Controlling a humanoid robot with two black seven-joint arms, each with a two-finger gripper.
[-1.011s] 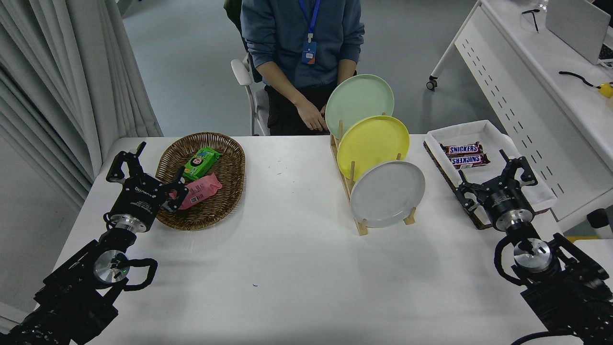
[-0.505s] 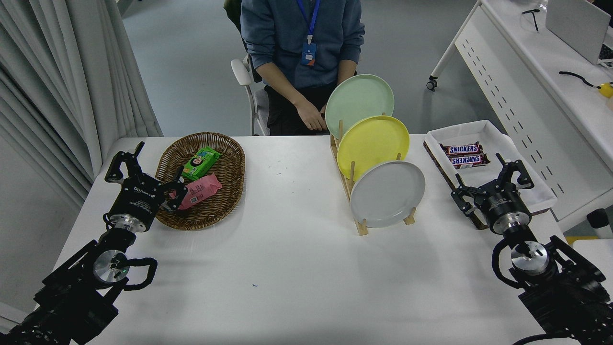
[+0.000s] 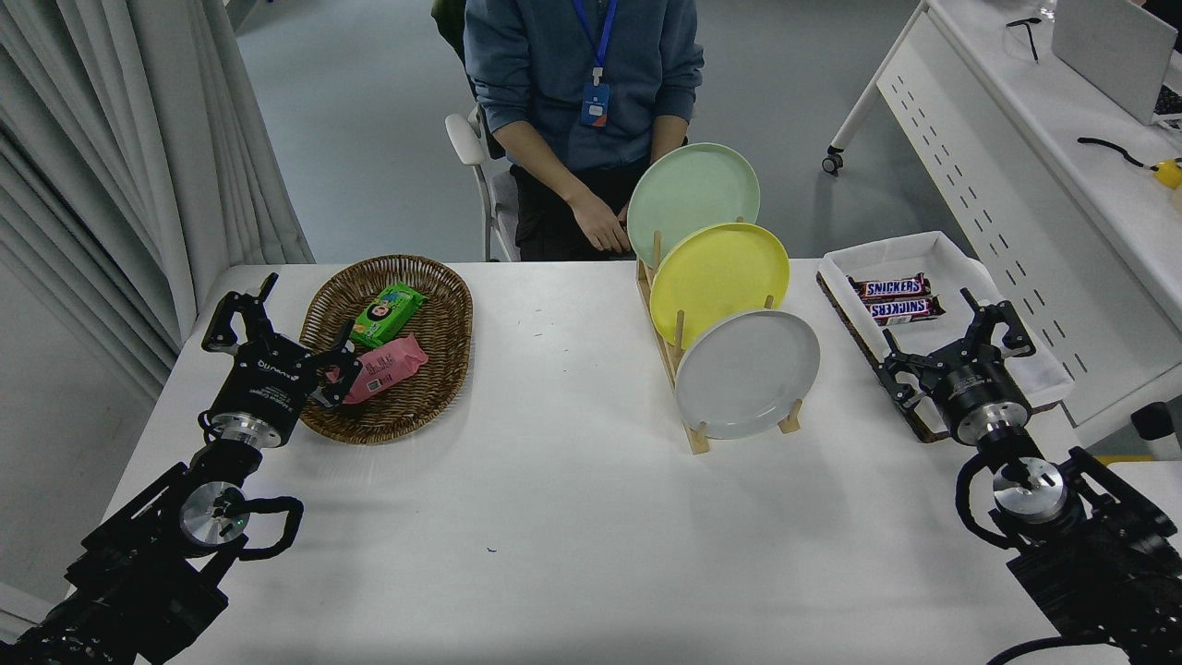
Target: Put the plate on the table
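A light-grey plate (image 3: 747, 373) stands on edge in the front slot of a wooden rack (image 3: 693, 427), right of centre on the white table (image 3: 554, 517), with a yellow plate (image 3: 719, 280) behind it. At right, the right gripper (image 3: 951, 344) hovers over a white tray with fingers spread and empty. At lower left, the left gripper (image 3: 277, 325) rests parked, fingers apart, beside a wicker basket (image 3: 434, 369).

You are working in an office or lab room: a grey floor, pale curtains (image 3: 138, 139) far off to the left of the left gripper's (image 3: 277, 323) spread jaws, and a white desk (image 3: 1034, 157) on castors with a perforated side panel and a laptop (image 3: 1117, 51) beyond the right gripper's (image 3: 956, 342) spread jaws.
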